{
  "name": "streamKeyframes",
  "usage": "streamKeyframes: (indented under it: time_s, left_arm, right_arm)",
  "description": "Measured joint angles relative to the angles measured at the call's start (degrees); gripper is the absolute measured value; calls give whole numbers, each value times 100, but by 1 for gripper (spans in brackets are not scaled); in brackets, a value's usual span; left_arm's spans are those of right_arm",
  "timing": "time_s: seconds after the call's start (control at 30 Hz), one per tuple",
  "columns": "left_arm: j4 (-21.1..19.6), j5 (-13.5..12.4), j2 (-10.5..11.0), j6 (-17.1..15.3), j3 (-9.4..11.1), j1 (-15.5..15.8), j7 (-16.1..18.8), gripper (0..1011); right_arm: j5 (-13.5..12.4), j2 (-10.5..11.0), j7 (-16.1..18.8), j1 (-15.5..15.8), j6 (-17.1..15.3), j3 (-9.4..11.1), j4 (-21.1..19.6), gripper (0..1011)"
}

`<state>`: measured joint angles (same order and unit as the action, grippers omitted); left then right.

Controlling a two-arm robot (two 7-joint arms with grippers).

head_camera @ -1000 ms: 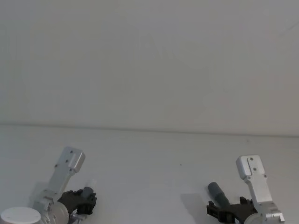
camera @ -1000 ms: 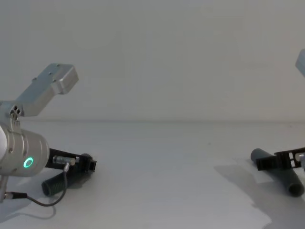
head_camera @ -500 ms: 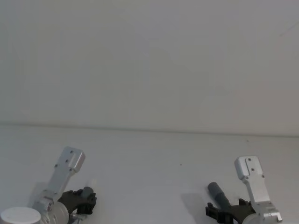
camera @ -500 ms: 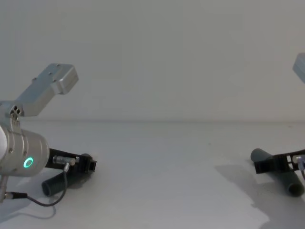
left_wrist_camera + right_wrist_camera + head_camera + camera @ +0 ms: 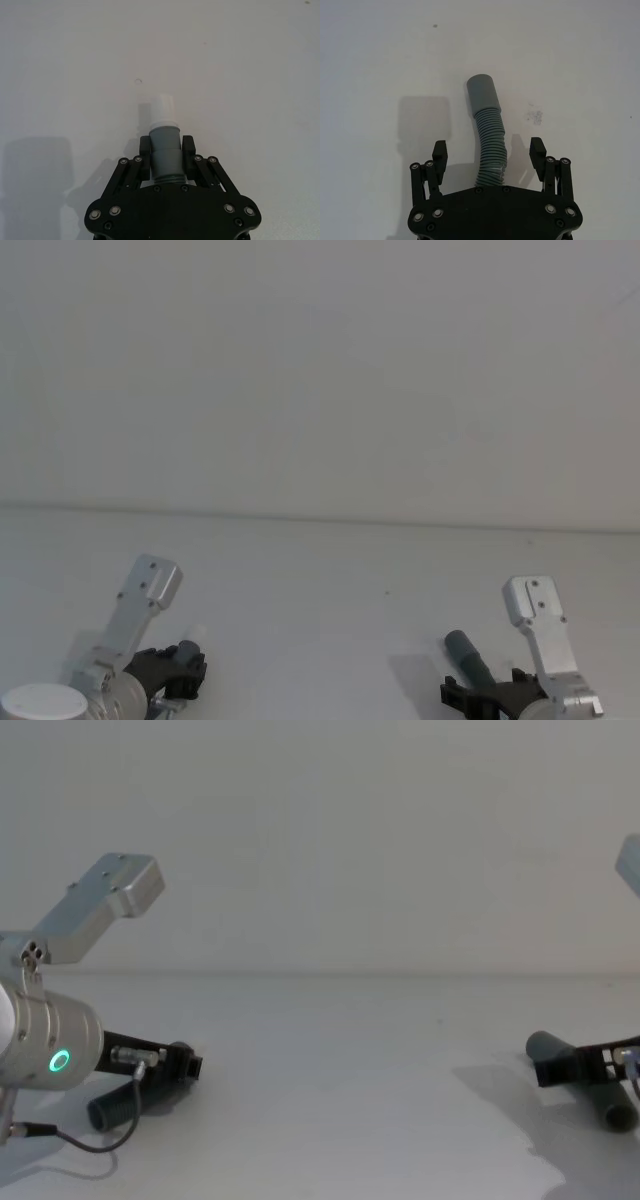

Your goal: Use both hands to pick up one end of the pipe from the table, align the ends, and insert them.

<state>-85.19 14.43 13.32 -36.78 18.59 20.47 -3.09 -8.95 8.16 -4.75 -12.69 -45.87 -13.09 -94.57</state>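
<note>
My left gripper (image 5: 166, 147) is shut on the grey collar of one pipe piece (image 5: 165, 150), and its white tapered tip (image 5: 162, 107) pokes out past the fingers, close over the table (image 5: 240, 75). In the chest view this gripper (image 5: 180, 1063) is low at the left, with the ribbed hose (image 5: 115, 1105) trailing beneath it. My right gripper (image 5: 488, 149) is open, its fingers set wide on either side of the other ribbed piece (image 5: 490, 140), which lies on the table. That piece's smooth grey cuff (image 5: 482, 92) points away from the gripper. In the chest view the right gripper (image 5: 580, 1065) is low at the right edge.
A thin dark cable (image 5: 70, 1140) loops from the left wrist down onto the table. The white table (image 5: 320, 590) stretches between the two arms and runs back to a plain wall. Silver arm links (image 5: 148, 590) rise above each wrist.
The right gripper has sunk slightly lower around the cuffed hose piece. The left gripper and its held piece have barely moved.
</note>
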Motion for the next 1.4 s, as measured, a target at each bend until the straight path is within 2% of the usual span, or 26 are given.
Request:
streamKeyframes:
  time_s: [0.27, 0.37, 0.83, 0.9, 0.97, 1.03, 1.2, 1.4]
  left_arm:
    - [0, 0, 0, 0, 0, 0, 0, 340]
    - [0, 0, 0, 0, 0, 0, 0, 340]
    - [0, 0, 0, 0, 0, 0, 0, 340]
    - [0, 0, 0, 0, 0, 0, 0, 340]
    - [0, 0, 0, 0, 0, 0, 0, 340]
    - [0, 0, 0, 0, 0, 0, 0, 340]
    - [0, 0, 0, 0, 0, 0, 0, 340]
    - [0, 0, 0, 0, 0, 0, 0, 340]
  right_arm:
    - [11, -26, -10, 4, -24, 18, 0, 999]
    - [13, -32, -13, 6, -29, 23, 0, 945]
    - [21, -45, -21, 11, -43, 33, 0, 522]
    - [21, -46, -21, 11, -45, 35, 0, 437]
    - [21, -47, -21, 10, -46, 35, 0, 401]
    - [21, -48, -21, 11, -48, 35, 0, 311]
    - [21, -50, -21, 11, -49, 36, 0, 212]
    - [21, -52, -21, 10, -49, 35, -1, 178]
